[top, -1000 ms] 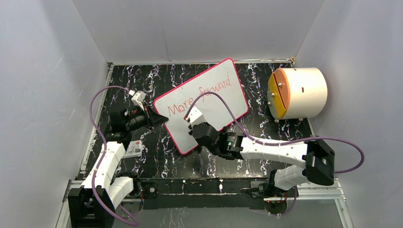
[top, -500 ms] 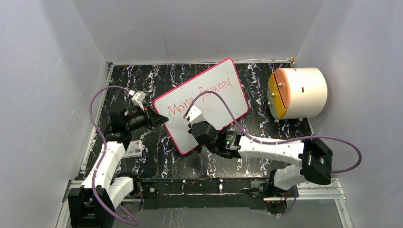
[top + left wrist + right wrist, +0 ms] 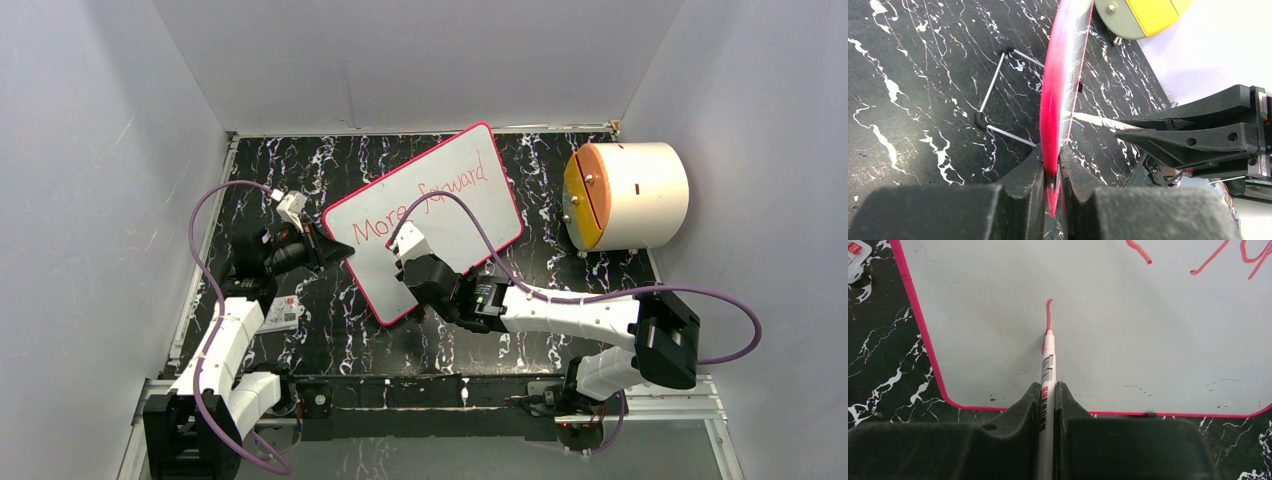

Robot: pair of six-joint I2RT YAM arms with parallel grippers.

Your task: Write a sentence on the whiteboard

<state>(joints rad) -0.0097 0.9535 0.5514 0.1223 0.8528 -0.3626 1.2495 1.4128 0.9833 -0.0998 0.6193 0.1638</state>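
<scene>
My left gripper [image 3: 1050, 172] has its jaws clenched on the pink rim of the one whiteboard [image 3: 425, 215], propped on the table [image 3: 330, 330]. My right gripper [image 3: 1048, 395] has its jaws grasping one red marker [image 3: 1048, 360], tip on the board below the two-word sentence [image 3: 425, 200].

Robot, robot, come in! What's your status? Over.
Left gripper shut on whiteboard rim. Right gripper shut on marker, tip on board. Sentence reads "More forward", new stroke begun. Nothing blocking.
</scene>
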